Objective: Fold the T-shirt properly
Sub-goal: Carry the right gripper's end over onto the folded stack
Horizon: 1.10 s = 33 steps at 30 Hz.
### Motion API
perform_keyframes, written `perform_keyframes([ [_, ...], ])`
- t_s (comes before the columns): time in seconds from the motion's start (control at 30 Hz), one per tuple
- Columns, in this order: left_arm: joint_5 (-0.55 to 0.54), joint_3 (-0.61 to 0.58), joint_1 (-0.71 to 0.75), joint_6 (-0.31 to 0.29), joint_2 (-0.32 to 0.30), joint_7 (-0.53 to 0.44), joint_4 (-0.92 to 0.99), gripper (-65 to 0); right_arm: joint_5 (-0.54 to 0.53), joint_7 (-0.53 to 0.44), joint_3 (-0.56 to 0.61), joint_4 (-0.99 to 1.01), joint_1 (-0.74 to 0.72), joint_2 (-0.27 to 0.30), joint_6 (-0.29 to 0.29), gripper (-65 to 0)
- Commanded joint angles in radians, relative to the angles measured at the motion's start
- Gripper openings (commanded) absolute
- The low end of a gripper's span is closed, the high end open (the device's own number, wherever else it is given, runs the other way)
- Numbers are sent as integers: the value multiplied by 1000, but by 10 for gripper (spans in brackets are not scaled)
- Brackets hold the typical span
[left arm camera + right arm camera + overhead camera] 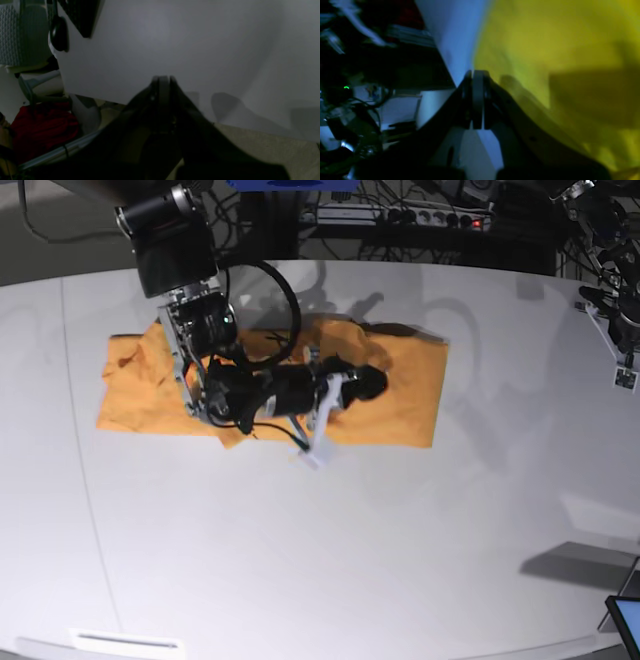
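Note:
The orange-yellow T-shirt (400,395) lies flat on the white table (300,560) as a wide rectangle at the back left. My right gripper (368,383) reaches high over the shirt's right part. In the right wrist view the T-shirt (545,37) fills the right side, and the right gripper (477,73) is shut at the line where cloth meets the table (455,30), with nothing visible between its fingers. My left gripper (163,78) is shut and empty, hanging over the table (175,37) near its edge, away from the shirt.
In the left wrist view, beige carpet (262,150) and a red object (42,127) lie beyond the table edge, and a dark panel (80,15) sits at top left. In the base view a power strip (400,215) and cables run behind the table, with a screen corner (625,620) at bottom right.

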<state>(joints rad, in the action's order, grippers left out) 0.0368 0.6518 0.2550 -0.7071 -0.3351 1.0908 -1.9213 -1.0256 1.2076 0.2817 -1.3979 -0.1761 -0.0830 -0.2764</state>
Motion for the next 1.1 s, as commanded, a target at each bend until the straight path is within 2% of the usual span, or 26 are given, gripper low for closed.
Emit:
perform_keyframes([
  [0.0,4,6,-4,9,-19,-8,-13,-650,-20,4,0,-25,-13,-4,-5,-647],
  [0.27,2,6,-3,9,-17,-8,-13,-650,-3,-7,1,-31,-38,1,-4,-647],
  [0.4,5,6,-3,9,-11,-8,-13,-650,81,2,1,-34,-73,5,-2,-647],
  [0.63,8,6,5,9,8,-8,-13,-650,150,-7,1,-28,-112,13,-2,-647],
  [0.83,10,6,4,9,15,-8,-13,-650,284,-7,0,1,-116,7,-2,-647],
  [1.07,10,6,4,9,15,-8,-13,-650,288,-61,0,102,-110,12,-2,-647],
])
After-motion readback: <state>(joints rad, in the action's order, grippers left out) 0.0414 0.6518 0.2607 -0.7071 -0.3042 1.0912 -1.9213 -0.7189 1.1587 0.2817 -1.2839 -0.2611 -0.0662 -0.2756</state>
